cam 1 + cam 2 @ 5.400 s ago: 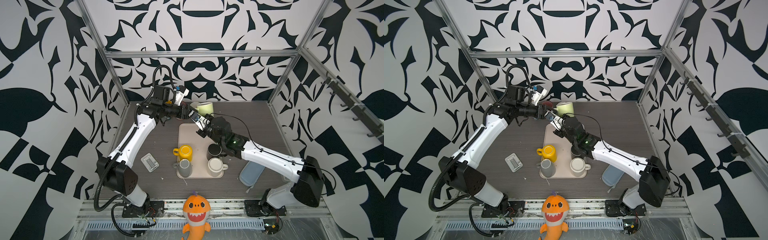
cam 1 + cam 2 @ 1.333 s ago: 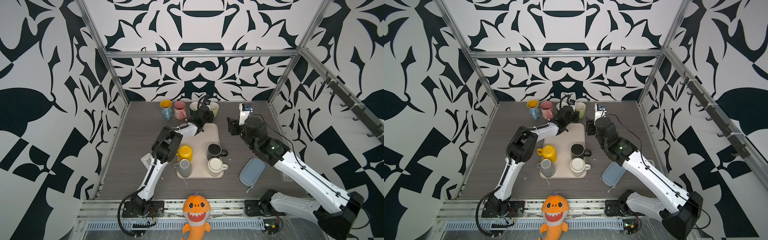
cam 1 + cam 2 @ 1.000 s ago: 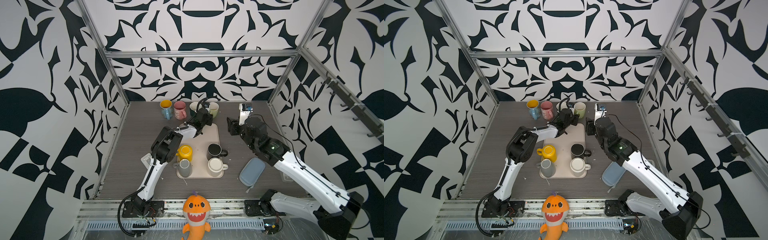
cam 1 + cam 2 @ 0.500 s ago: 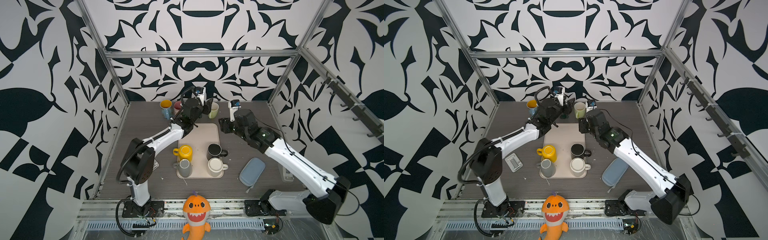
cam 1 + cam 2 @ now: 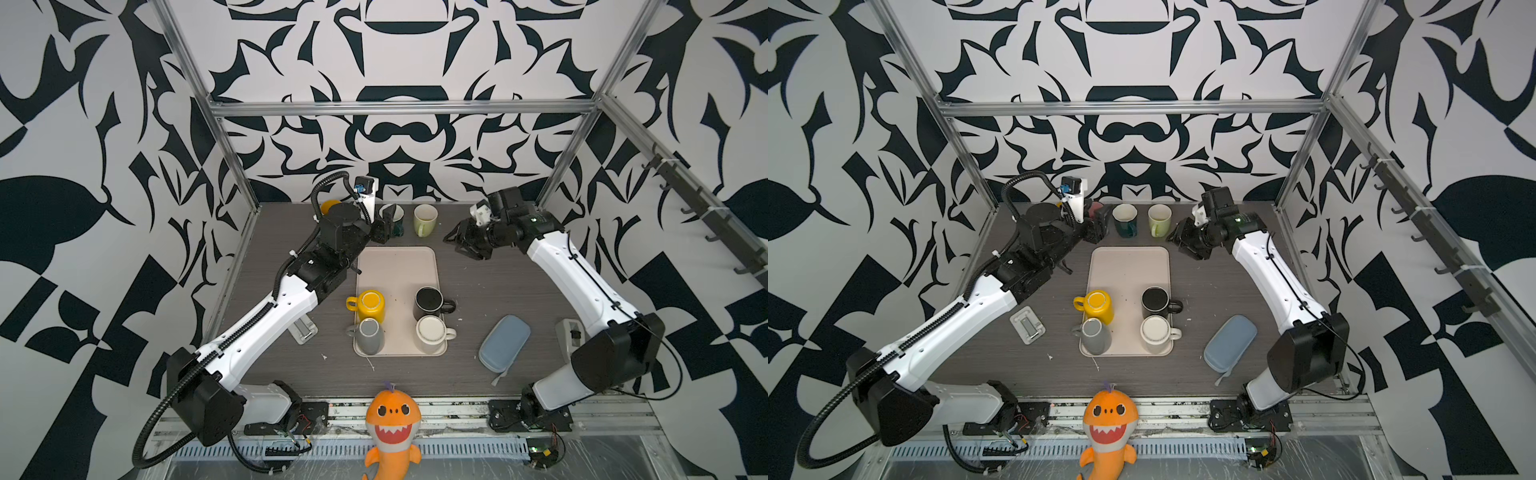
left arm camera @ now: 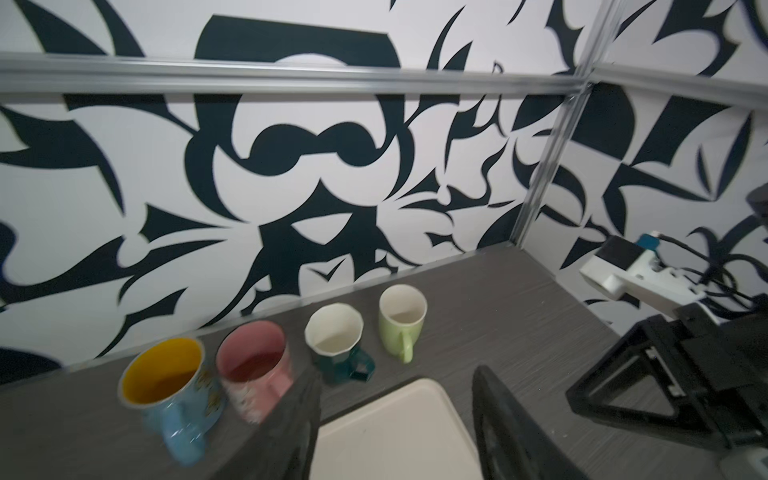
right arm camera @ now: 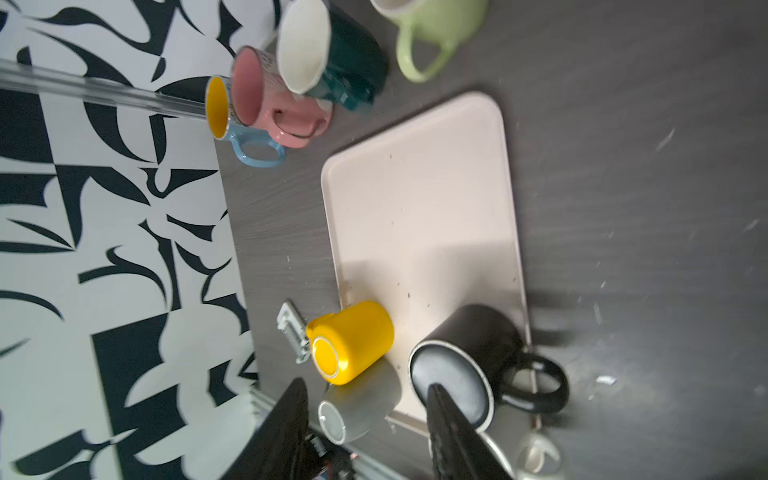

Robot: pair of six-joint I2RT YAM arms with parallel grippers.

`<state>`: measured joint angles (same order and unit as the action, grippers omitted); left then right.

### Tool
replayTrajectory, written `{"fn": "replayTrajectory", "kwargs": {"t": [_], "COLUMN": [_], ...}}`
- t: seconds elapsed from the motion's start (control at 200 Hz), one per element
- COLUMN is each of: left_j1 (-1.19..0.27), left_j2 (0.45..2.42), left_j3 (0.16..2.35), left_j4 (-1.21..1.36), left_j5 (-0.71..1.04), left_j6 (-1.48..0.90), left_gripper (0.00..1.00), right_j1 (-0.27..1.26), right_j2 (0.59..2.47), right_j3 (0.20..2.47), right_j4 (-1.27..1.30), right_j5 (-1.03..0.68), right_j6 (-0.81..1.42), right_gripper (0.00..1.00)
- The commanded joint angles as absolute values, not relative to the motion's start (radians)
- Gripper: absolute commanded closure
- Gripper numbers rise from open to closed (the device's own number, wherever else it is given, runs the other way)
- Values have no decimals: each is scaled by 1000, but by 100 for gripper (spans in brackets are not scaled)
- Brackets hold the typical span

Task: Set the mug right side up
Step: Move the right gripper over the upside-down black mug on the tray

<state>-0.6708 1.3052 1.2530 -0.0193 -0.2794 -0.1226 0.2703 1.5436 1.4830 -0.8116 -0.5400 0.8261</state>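
Left wrist view shows the left end effector (image 6: 395, 424) with its two dark fingers spread apart and nothing between them, hanging over the far end of the cream tray (image 6: 386, 432). Beyond the tray's far edge, four mugs stand upright in a row on the tabletop (image 6: 498, 307): a blue mug with a yellow inside (image 6: 166, 374), a pink mug (image 6: 253, 365), a dark green mug with a white inside (image 6: 336, 345) and a light green mug (image 6: 402, 322).

Both top views place the right end effector (image 5: 461, 243) off the tray's far right corner, just beside the light green mug (image 5: 424, 220), above the bare tabletop. In the right wrist view its fingers (image 7: 286, 428) stand apart and hold nothing.

On the tray's near half, four mugs sit bottom up. The yellow mug (image 5: 368, 304) and grey mug (image 5: 369, 334) are along the tray's left edge, handles pointing off the tray. The black mug (image 5: 430, 302) and white mug (image 5: 431, 333) are along its right edge, handles pointing right. The far half of the tray (image 5: 1129, 266) is bare.

Left of the tray lies a small grey metal piece (image 5: 1027, 325), partly under the left arm in a top view. Right of the tray's near corner lies a blue-grey pouch (image 5: 503, 343). An orange shark plush (image 5: 390, 428) stands in front of the tray, past the tabletop's near edge.
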Motion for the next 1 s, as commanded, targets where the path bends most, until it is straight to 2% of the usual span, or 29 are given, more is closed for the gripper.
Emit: {"fn": "replayTrajectory", "kwargs": {"t": [0.0, 0.125, 0.57, 0.995], "left_j1": [-672, -672, -672, -672], "left_j2": [1281, 1231, 1239, 1249], "left_j3": [1228, 1206, 1190, 1198], "left_j4": [-133, -143, -196, -239], "left_j5": [-390, -422, -488, -521], "left_j6": [-111, -109, -97, -87], "left_gripper": [39, 38, 35, 34], "right_j1": [254, 246, 209, 207], "right_j2": [1500, 1490, 1522, 1552], "right_j3": [1414, 1376, 1254, 1156], "right_j4": [-809, -860, -934, -857], "right_j5": [-705, -696, -681, -681], "right_j6": [1027, 1045, 1137, 1240], "right_gripper": [50, 50, 49, 51]}}
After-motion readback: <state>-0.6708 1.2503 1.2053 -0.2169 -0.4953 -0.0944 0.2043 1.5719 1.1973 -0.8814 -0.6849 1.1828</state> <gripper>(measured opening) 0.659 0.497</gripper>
